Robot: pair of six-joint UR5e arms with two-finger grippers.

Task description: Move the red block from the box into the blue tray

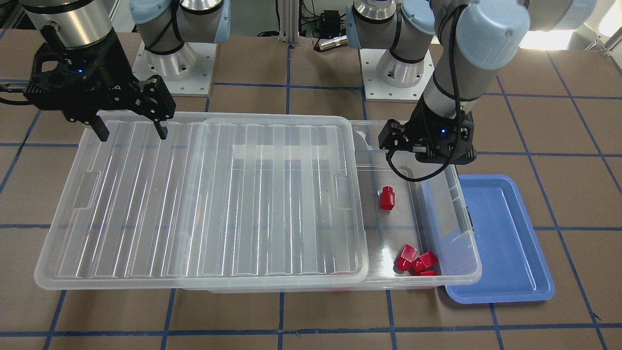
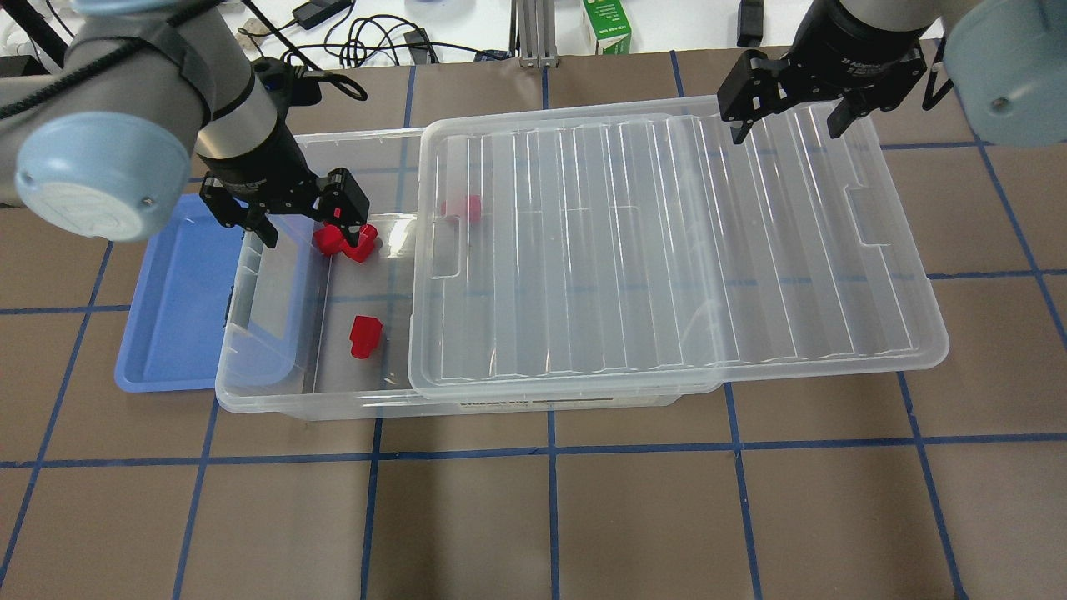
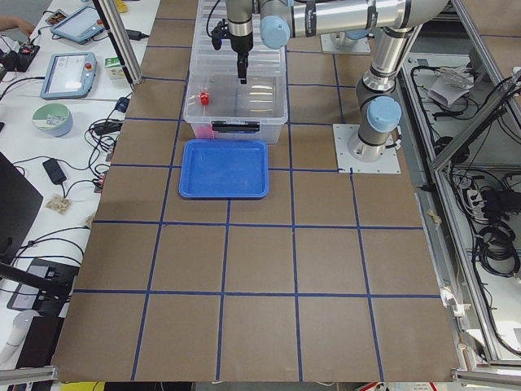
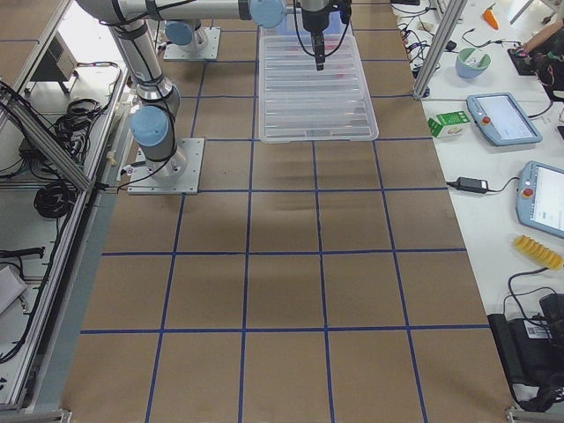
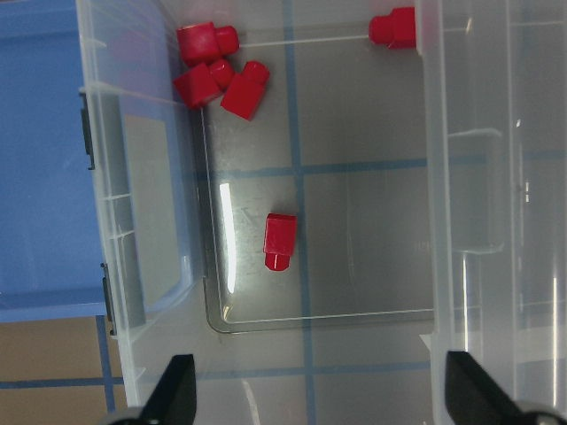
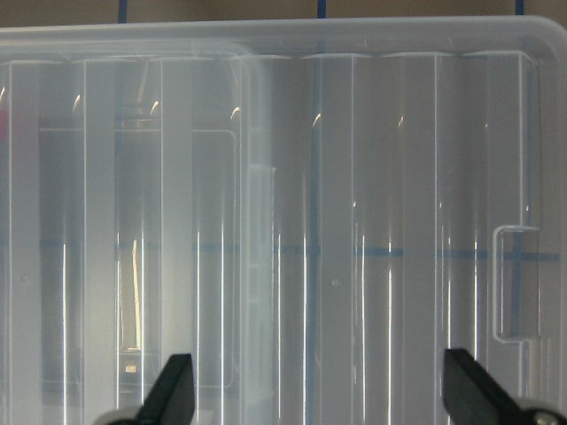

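Left gripper (image 5: pixel 323 398): released, the two fingers wide apart and nothing between them. It hangs over the uncovered end of the box (image 2: pixel 275 392), near the wall on the robot's side, and touches no piece.
Right gripper (image 1: pixel 131 129): also released and holding nothing. It hangs over the lid (image 1: pixel 218 194) at the other end, near the lid's edge on the robot's side.
Red block (image 5: pixel 279 241): it lies alone on the floor of the box, in the uncovered part, between the lid's edge and the end wall. Its narrower stub points to the robot's side. In the left wrist view it is ahead of the spread fingers, well apart from them.
Other red pieces (image 5: pixel 213 71): three lie together in the far corner of the uncovered part, touching each other and apart from the red block. One more piece (image 2: pixel 463 208) sits at the lid's edge, partly under it.
Box: the lid rests on top but is shifted toward the robot's right, so it sticks out past that end and the left end is open.
Blue tray (image 1: pixel 505 233): flat on the bench (image 2: pixel 583 517), just beside the box's open end, on the robot's left.
Bench: brown surface with a grid of blue tape lines.
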